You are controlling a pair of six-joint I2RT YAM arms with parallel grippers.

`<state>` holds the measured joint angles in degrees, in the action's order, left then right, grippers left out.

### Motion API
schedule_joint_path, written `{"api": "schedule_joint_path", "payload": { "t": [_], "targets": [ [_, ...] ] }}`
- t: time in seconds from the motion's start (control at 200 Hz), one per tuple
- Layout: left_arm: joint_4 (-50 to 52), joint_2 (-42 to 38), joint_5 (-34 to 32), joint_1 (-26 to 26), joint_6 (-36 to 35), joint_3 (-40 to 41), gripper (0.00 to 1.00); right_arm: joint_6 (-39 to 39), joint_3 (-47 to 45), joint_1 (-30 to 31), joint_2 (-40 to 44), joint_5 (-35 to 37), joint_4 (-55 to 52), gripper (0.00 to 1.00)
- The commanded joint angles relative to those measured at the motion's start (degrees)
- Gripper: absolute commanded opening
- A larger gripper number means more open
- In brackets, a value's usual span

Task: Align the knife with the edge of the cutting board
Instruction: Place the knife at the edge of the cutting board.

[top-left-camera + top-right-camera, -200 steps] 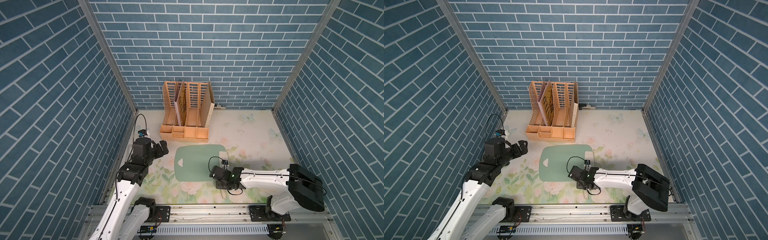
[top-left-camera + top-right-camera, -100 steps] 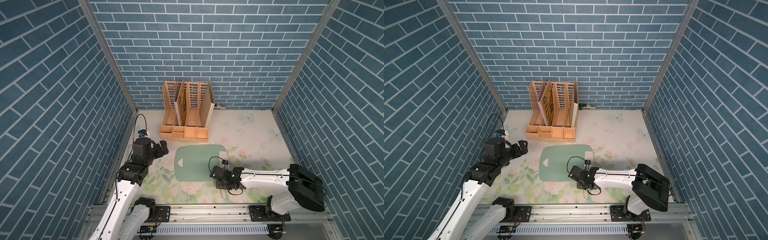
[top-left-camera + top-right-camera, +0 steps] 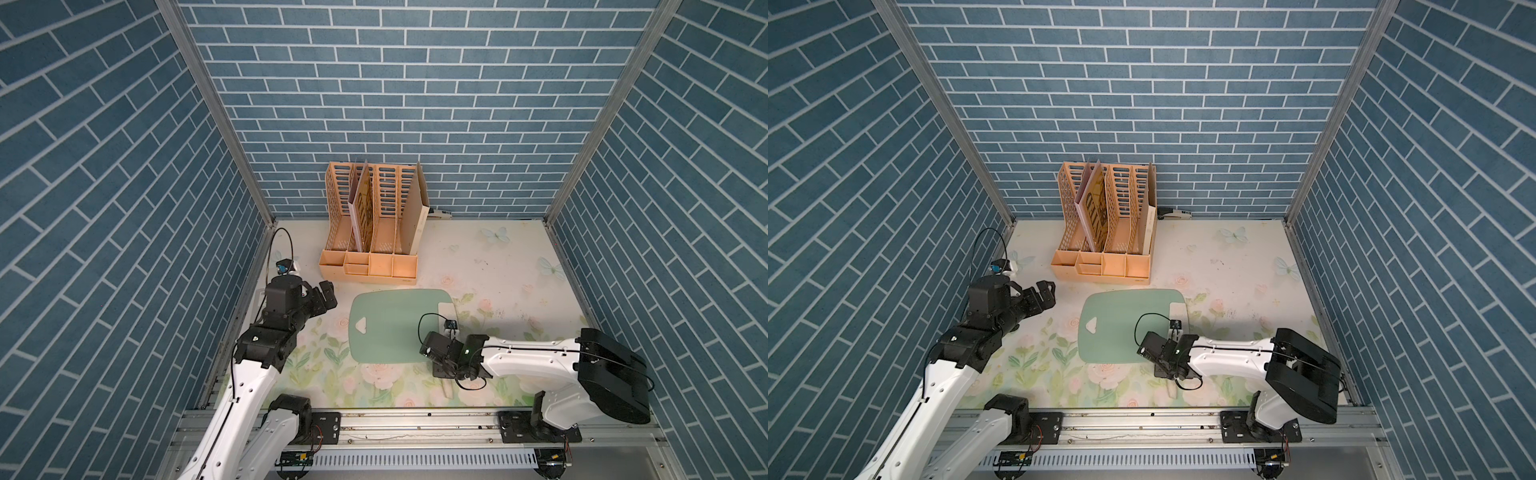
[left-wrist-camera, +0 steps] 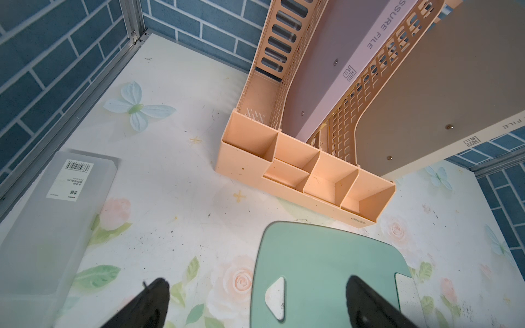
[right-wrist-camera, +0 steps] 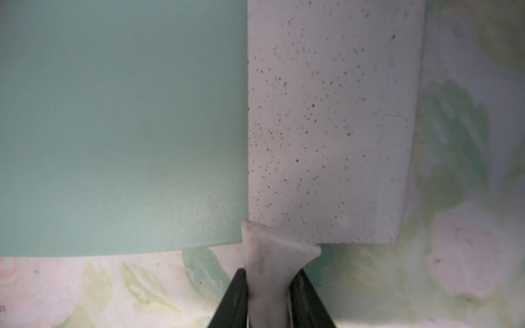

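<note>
Knife (image 5: 326, 113): blade flat on board's (image 5: 113, 127) right end, axis along that short edge — handle juts off nearside.
Right hand (image 5: 270, 286): clamped on handle.
Left hand (image 3: 324, 296): open, well apart.

Ahead of my left fingers (image 4: 153, 301), the pink folder (image 4: 326, 71) reads "SSURE FILE", the beige folder (image 4: 440, 99) "FILE"; the barcode label (image 4: 71, 179) is illegible.

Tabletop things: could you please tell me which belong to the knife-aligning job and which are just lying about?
Job: knife, cutting board, right gripper clamped on the knife's handle.
Lying about: peach file organizer, grey flat box with barcode label.
</note>
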<state>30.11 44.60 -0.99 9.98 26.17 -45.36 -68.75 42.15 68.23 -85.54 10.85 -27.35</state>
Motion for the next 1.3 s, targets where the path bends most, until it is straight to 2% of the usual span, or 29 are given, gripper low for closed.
{"api": "schedule_joint_path", "payload": {
  "t": [0.0,1.295],
  "targets": [
    [-0.23,-0.27,0.03,-0.40,-0.05,0.72,1.00,0.20,-2.78,-0.59,-1.48,-1.16,-2.74,0.29],
    [-0.14,-0.52,-0.14,-0.40,0.14,0.72,0.99,0.89,-3.56,-0.96,-0.85,-1.41,-2.79,0.27]
  ]
}}
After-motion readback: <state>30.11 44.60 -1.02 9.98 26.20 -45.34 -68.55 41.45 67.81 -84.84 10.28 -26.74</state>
